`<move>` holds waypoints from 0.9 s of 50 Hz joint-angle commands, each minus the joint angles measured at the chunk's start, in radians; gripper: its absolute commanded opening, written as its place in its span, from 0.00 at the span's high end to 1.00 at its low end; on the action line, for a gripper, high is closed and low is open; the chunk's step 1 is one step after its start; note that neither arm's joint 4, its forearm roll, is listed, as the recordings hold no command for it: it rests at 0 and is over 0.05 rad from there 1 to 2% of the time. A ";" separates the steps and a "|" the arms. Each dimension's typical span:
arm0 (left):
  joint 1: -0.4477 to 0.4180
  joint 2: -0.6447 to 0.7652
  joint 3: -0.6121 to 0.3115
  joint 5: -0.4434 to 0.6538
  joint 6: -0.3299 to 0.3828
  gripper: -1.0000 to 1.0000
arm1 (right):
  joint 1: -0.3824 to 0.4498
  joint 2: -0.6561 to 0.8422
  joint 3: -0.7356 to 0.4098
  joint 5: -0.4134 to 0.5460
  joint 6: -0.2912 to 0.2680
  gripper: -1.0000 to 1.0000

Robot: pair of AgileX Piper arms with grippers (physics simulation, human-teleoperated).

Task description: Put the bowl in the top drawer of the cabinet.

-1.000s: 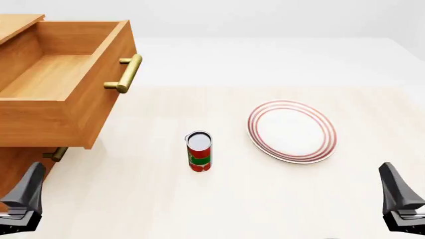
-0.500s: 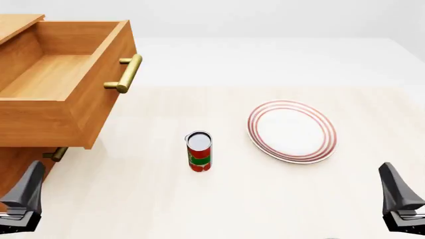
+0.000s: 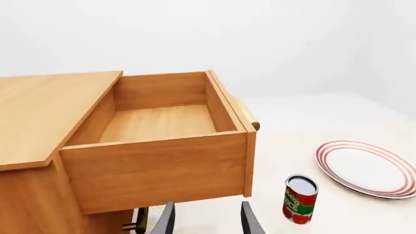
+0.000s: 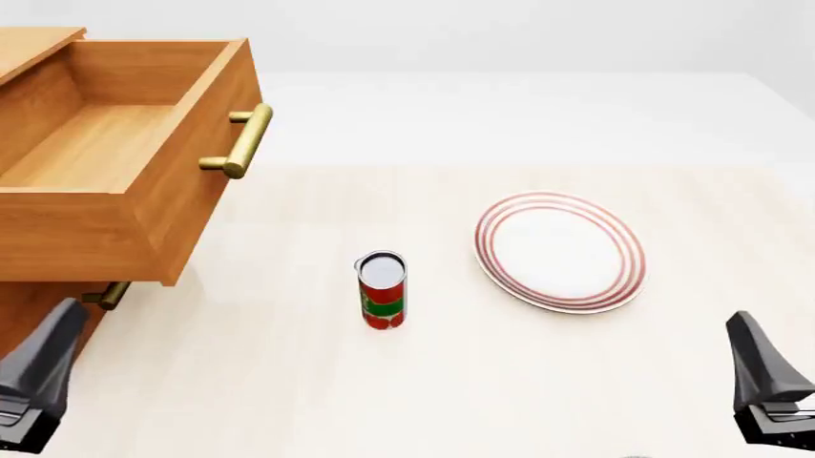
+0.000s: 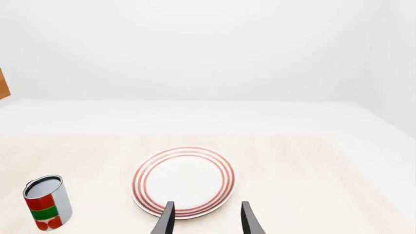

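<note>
The drawer (image 4: 121, 153) stands pulled out of the cabinet (image 3: 39, 126) at the table's (image 4: 510, 382) left, its wooden inside bare. Only a sliver of the bowl's rim shows, at the front view's bottom edge, right of centre. A can (image 4: 382, 290) stands upright mid-table, with a plate (image 4: 558, 251) to its right, apart from it. The left gripper (image 3: 205, 219) and right gripper (image 5: 205, 218) hang low at the near edge, both with jaws spread and holding nothing.

bare simulated tabletop: blank white walls, pale wood table (image 4: 510, 382).
</note>
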 commanded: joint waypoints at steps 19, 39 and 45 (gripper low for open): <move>-0.250 0.061 -0.237 0.253 0.025 0.00 | 0.000 -0.001 0.000 0.001 0.000 0.00; -0.425 0.231 -0.288 0.208 -0.001 0.00 | 0.000 -0.001 0.000 0.001 0.000 0.00; -0.471 0.294 -0.329 0.209 -0.024 0.00 | 0.000 -0.001 0.000 0.001 0.000 0.00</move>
